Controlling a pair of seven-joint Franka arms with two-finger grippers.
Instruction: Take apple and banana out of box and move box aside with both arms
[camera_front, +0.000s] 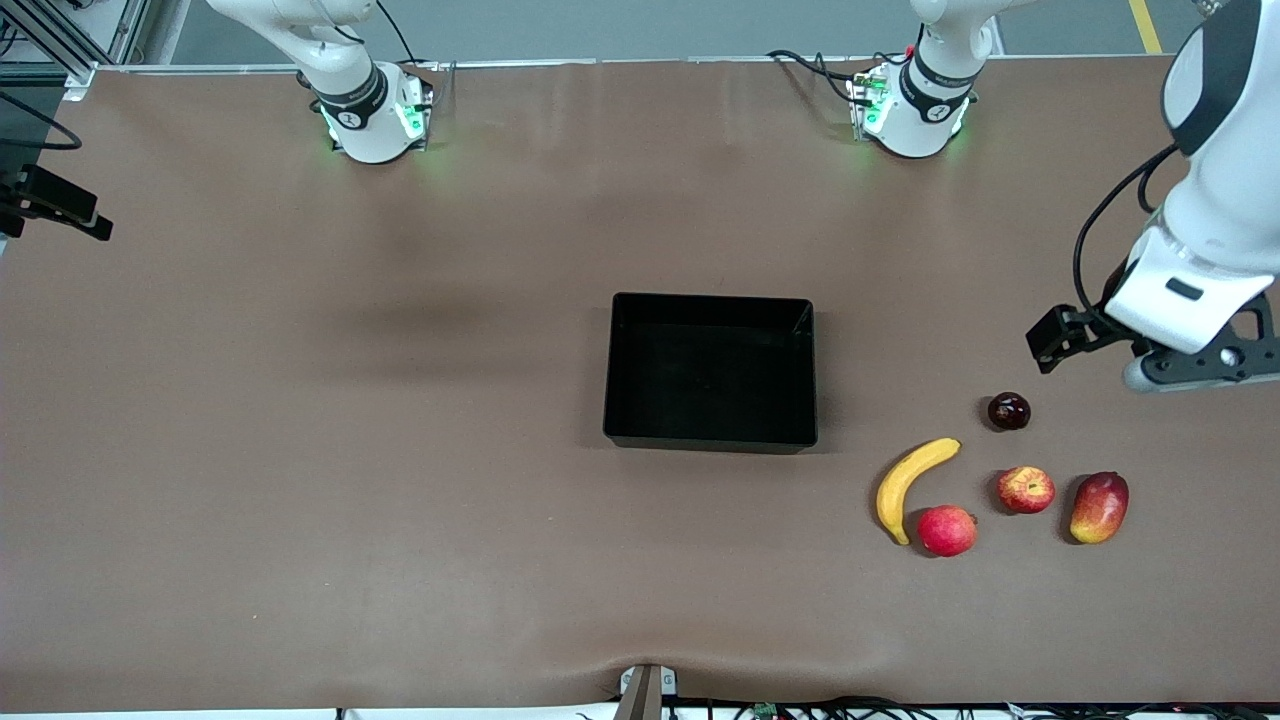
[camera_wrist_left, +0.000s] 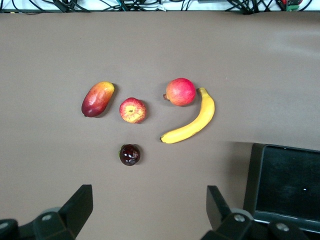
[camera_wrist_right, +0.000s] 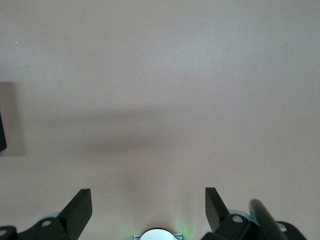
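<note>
Box (camera_front: 710, 300) partly cut off in both wrist views; left gripper (camera_wrist_left: 150, 212) and right gripper (camera_wrist_right: 148, 212) jaws spread, empty.

- Table (camera_front: 300, 450): matt brown covering, smooth, perhaps rubber or cloth.
- Box (camera_front: 710, 432): black plastic, glossy inner walls.
- Banana (camera_front: 908, 484): smooth yellow skin, dull sheen.
- Apple (camera_front: 1025, 489): slightly shiny skin.
- Arms: glossy white shells.
</note>
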